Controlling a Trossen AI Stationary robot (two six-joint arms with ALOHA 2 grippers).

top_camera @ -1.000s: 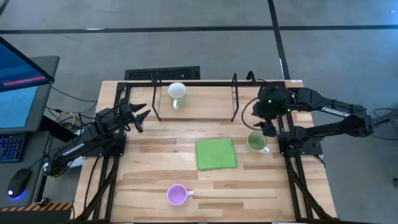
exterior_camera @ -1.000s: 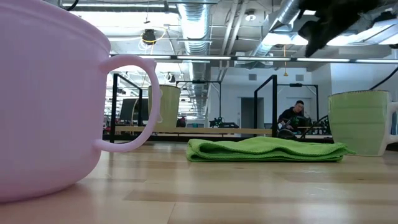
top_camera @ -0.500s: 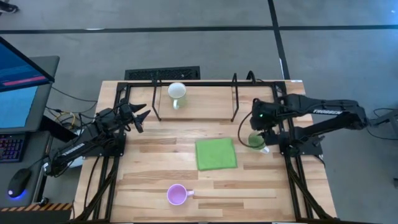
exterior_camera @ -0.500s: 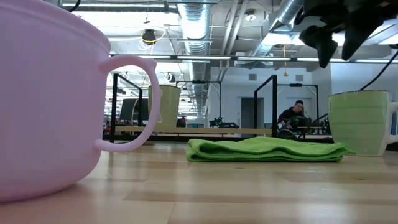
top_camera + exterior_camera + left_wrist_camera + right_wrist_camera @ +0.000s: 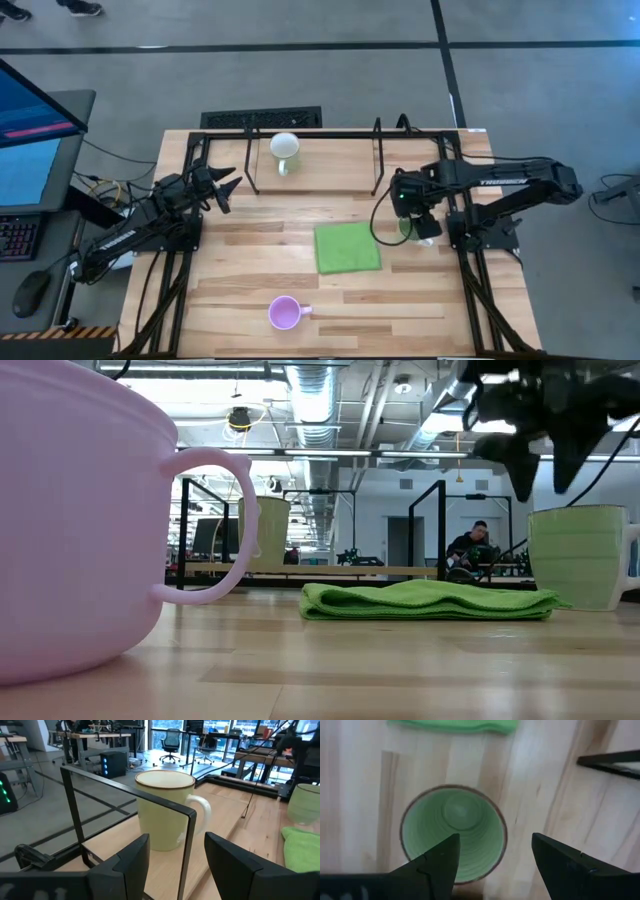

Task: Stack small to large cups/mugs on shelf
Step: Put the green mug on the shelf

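The green mug (image 5: 451, 834) stands upright on the table at the right (image 5: 580, 556), mouth up. My right gripper (image 5: 495, 847) hangs open above it, fingers pointing down, clear of the rim (image 5: 540, 472); in the high view it hides most of the mug (image 5: 408, 204). The yellow-green mug (image 5: 285, 148) stands on its base on the shelf's board (image 5: 330, 172) at the far side. Near the front edge the pink mug (image 5: 285, 313) stands alone. My left gripper (image 5: 228, 188) waits open at the shelf's left end, facing the yellow-green mug (image 5: 165, 812).
A folded green cloth (image 5: 347, 247) lies flat mid-table, just left of the green mug. Black wire uprights (image 5: 378, 160) frame the shelf; one upright (image 5: 187, 845) stands right before my left gripper. In the low view the pink mug (image 5: 80, 520) fills the left foreground.
My right gripper has come down and moved toward the table's near edge and a little left, from beside the shelf's right end to above the green mug, tipping to point straight down. It has stayed open. The mugs have not moved.
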